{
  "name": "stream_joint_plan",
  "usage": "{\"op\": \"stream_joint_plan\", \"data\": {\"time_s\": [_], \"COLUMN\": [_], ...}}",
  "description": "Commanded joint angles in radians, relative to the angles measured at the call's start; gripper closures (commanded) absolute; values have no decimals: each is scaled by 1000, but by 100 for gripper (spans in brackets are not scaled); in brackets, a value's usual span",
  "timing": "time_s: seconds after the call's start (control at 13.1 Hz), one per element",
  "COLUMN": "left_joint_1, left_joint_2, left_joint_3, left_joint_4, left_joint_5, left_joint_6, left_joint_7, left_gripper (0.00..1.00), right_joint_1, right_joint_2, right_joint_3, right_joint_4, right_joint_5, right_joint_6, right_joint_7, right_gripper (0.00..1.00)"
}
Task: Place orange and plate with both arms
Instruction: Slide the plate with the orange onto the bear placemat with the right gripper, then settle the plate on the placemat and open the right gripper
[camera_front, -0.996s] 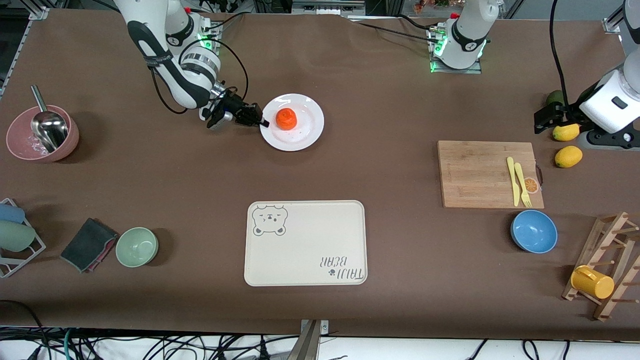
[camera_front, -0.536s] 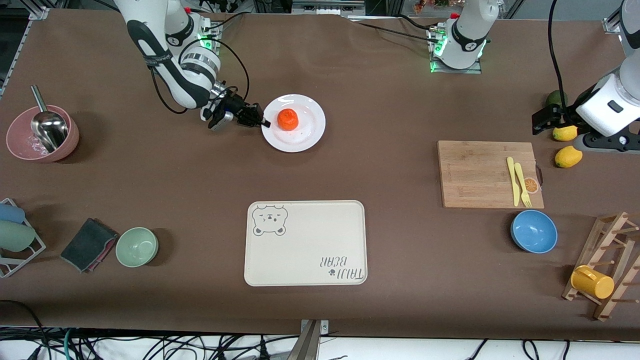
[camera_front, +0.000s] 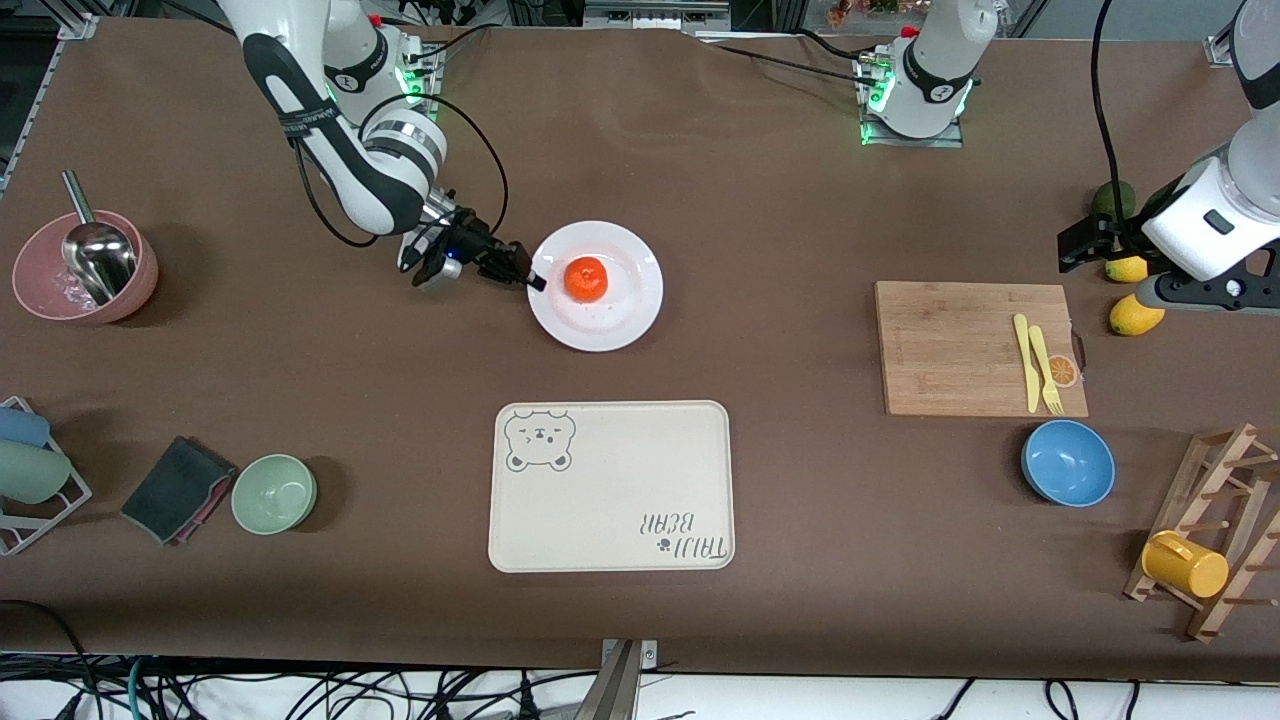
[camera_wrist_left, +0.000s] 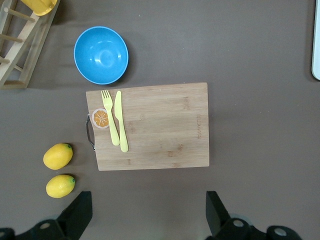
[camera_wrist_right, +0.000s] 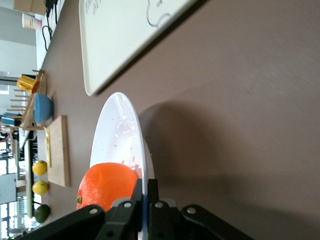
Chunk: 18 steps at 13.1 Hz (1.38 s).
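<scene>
The orange (camera_front: 585, 278) sits on the white plate (camera_front: 620, 320), between the right arm's base and the beige tray. My right gripper (camera_front: 530, 280) is shut on the plate's rim at the edge toward the right arm's end. In the right wrist view the fingers (camera_wrist_right: 139, 189) pinch the rim of the plate (camera_wrist_right: 117, 135), with the orange (camera_wrist_right: 105, 187) just beside them; the plate casts a shadow on the cloth. My left gripper (camera_front: 1078, 243) is open and empty (camera_wrist_left: 145, 215), held above the cloth near the lemons.
The bear-printed tray (camera_front: 610, 485) lies nearer the front camera than the plate. A cutting board (camera_front: 960, 345) with yellow fork and knife, a blue bowl (camera_front: 1067, 462) and lemons (camera_front: 1135, 315) are at the left arm's end. A green bowl (camera_front: 274, 493) and pink bowl (camera_front: 85, 265) are at the right arm's end.
My right gripper has carried the plate and orange toward the front camera and slightly toward the left arm's end. The left arm has shifted a little.
</scene>
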<state>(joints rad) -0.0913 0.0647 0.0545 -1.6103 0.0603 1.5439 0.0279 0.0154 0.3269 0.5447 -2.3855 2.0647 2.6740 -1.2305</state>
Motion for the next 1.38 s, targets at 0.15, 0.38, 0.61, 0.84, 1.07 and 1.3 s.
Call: {"op": "stream_joint_plan", "data": {"time_s": [0.15,0.38,0.61,0.84,1.07,1.3], "left_joint_1": [-5,-5,-5,-4,-4,-5], "left_joint_2": [12,14,14,14,14,14], "left_joint_3": [1,-12,-13,-12,-13,-13], "left_joint_4": [26,26,27,27,27,26], "left_joint_5": [21,21,21,21,21,21], "left_joint_6": [-24,-24,-24,-24,-24,-24], "left_joint_7": [21,20,21,21,21,21], "left_gripper": [0,0,0,0,0,0], "right_joint_1": [-14,-37,-38,-71,-72,-75], "right_joint_2": [144,337,470,552,569,581], "right_joint_3": [-49,-54,-54,-54,-54,-54], "right_joint_4": [254,478,650,732,732,738], "right_joint_5": [-341,-472,-596,-785,-799,-802], "right_joint_6": [21,21,21,17,17,15], "right_joint_7": [328,370,477,595,586,585], "right_gripper": [100,100,100,100,100,100]}}
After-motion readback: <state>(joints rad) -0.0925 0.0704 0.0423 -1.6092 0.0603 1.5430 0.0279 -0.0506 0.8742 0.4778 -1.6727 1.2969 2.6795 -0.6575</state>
